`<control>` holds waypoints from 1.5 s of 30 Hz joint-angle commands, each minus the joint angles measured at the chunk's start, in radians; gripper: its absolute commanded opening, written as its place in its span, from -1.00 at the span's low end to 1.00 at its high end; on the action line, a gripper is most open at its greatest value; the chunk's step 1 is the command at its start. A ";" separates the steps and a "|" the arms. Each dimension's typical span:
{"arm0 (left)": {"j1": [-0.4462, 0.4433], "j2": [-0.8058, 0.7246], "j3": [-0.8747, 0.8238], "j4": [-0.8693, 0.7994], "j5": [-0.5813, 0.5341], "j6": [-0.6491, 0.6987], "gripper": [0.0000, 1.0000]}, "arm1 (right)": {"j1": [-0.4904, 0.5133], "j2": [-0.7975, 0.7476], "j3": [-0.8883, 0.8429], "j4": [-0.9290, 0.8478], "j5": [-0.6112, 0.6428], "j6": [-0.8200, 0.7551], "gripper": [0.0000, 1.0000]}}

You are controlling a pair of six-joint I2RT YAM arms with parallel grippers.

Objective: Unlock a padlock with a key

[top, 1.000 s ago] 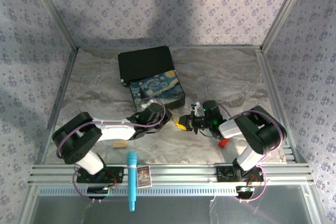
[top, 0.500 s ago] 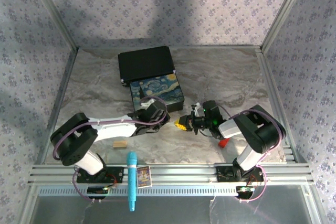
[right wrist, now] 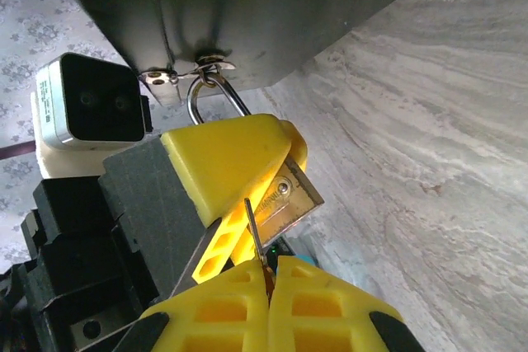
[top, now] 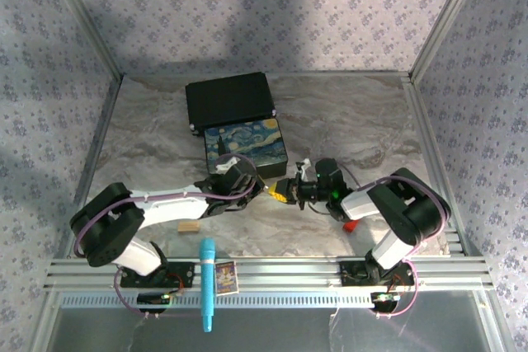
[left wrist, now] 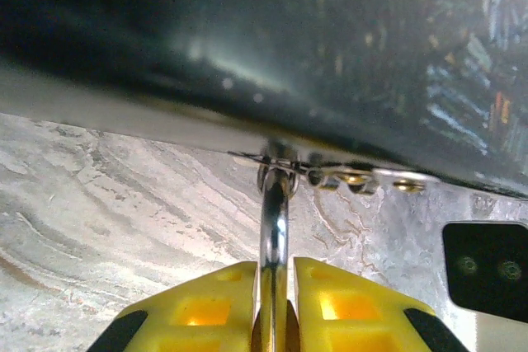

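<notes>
Closes leftward with right tool (right wrist: 269,286) pinching key (right wrist: 254,237), blade tip at padlock (right wrist: 290,197) base; clamps padlock in left tool (left wrist: 279,319).

Your left arm (top: 169,198): white links, black rounded joint housings, purple cable along its length. Your right arm (top: 408,208): same build, same white and black, purple cable (top: 379,179) looping over forearm, small green light (top: 334,196) near wrist.

Your left gripper (left wrist: 275,319): yellow fingers with rectangular cut-outs, black mounts at outer corners. Your right gripper (right wrist: 268,286): matching yellow fingers, slotted cut-outs, black mounts.

Your left wrist camera (right wrist: 87,113): white box, black face, two round lenses; blocky black housing beneath.
</notes>
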 commanded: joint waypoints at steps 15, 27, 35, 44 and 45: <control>0.012 -0.066 -0.008 0.066 -0.036 -0.061 -0.73 | 0.037 0.060 -0.040 0.168 0.032 0.075 -1.00; 0.012 -0.051 -0.027 0.102 -0.031 -0.089 -0.72 | 0.062 0.124 -0.057 0.242 0.054 0.100 -1.00; 0.017 -0.055 -0.027 0.100 -0.047 -0.095 -0.73 | 0.075 0.124 -0.081 0.262 0.077 0.112 -1.00; 0.014 -0.063 -0.024 0.106 -0.033 -0.101 -0.74 | 0.082 0.140 -0.057 0.286 0.078 0.111 -1.00; 0.014 -0.064 -0.024 0.101 -0.034 -0.098 -0.73 | 0.082 0.140 -0.055 0.293 0.080 0.112 -1.00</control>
